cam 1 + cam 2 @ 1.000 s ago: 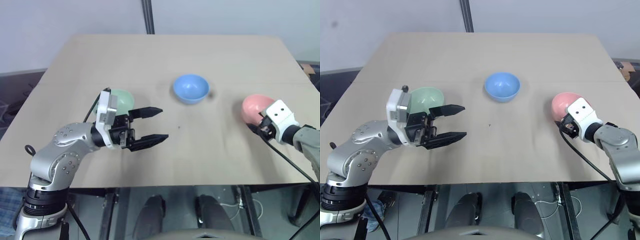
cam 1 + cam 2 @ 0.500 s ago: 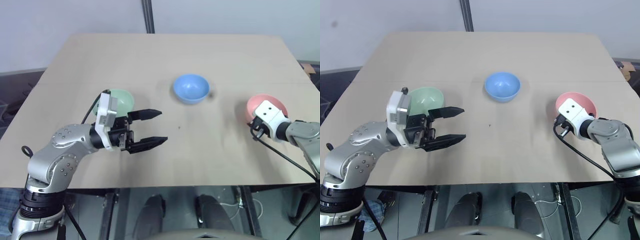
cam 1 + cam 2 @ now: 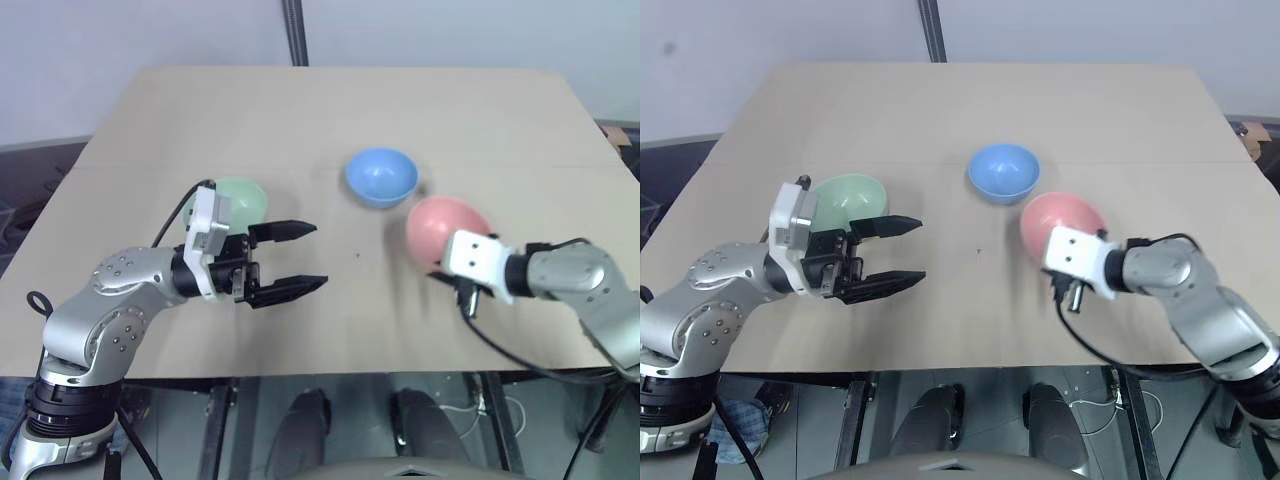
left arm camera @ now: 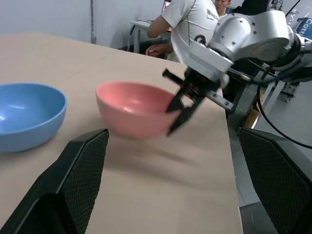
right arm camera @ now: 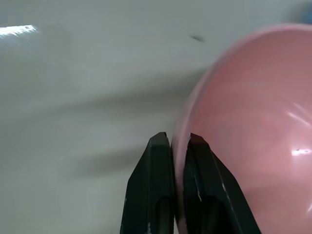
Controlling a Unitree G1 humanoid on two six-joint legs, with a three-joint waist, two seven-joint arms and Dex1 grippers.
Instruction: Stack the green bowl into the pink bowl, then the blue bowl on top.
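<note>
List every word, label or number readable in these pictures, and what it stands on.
Person's white shirt: dark lettering, cut off and too blurred to read.
Blue sign at the left wrist view's edge: lettering too small to read.
Green bowl, pink bowl, blue bowl: none.

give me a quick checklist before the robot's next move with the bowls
1. Right gripper shut on the rim of the round salmon-pink plastic bowl: ok.
2. Pink bowl lifted off the tan wooden table: ok, a shadow lies under it in the left wrist view.
3. Pink bowl apart from the round sky-blue plastic bowl: ok, though close.
4. Left gripper open, holding nothing: ok.
5. Round pale mint-green plastic bowl upright on the table behind the left gripper: ok.
6. Green bowl stacked in pink bowl: not ok.
</note>
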